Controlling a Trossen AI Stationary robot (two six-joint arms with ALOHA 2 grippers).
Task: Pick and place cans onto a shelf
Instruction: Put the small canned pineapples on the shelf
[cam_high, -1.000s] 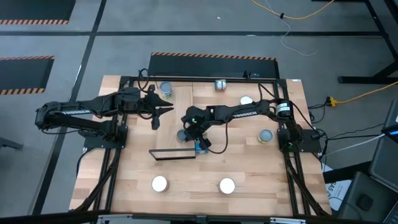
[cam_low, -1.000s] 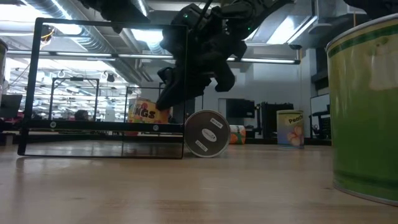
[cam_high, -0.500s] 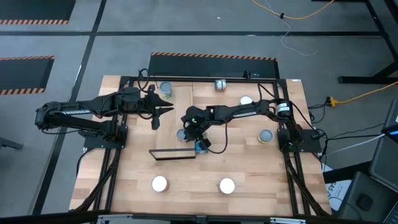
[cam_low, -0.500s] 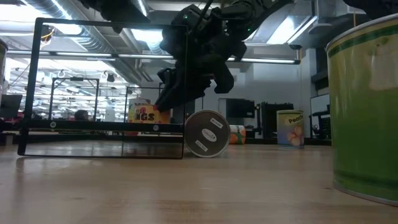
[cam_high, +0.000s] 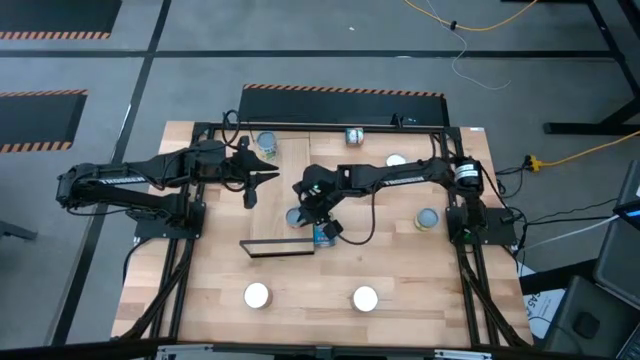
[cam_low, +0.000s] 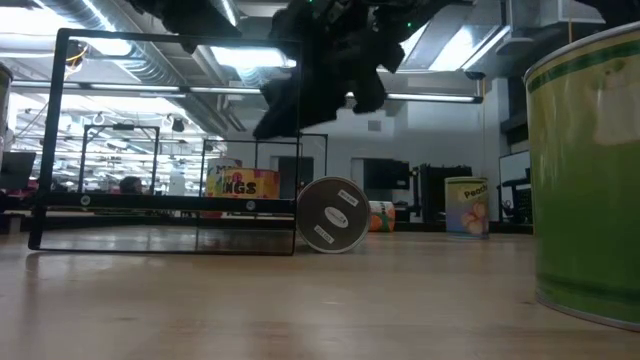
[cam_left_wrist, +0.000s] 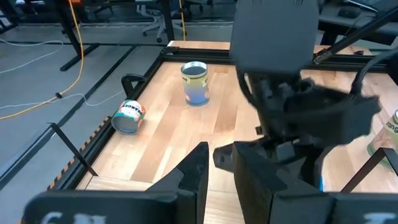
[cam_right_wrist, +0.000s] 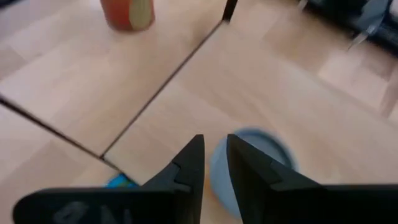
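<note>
Two matte black jointed arms, black cables looped along them; pale lettering on the left arm (cam_high: 110, 178); the right arm (cam_high: 400, 177) carries a silver collar.

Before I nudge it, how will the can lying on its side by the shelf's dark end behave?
The tipped can shows its round end in the low view, resting on its curved wall, so it will probably roll at a light push. It looks rigid, likely metal, so a firm grip should not deform it. The shelf frame beside it may stop it rolling that way.
</note>
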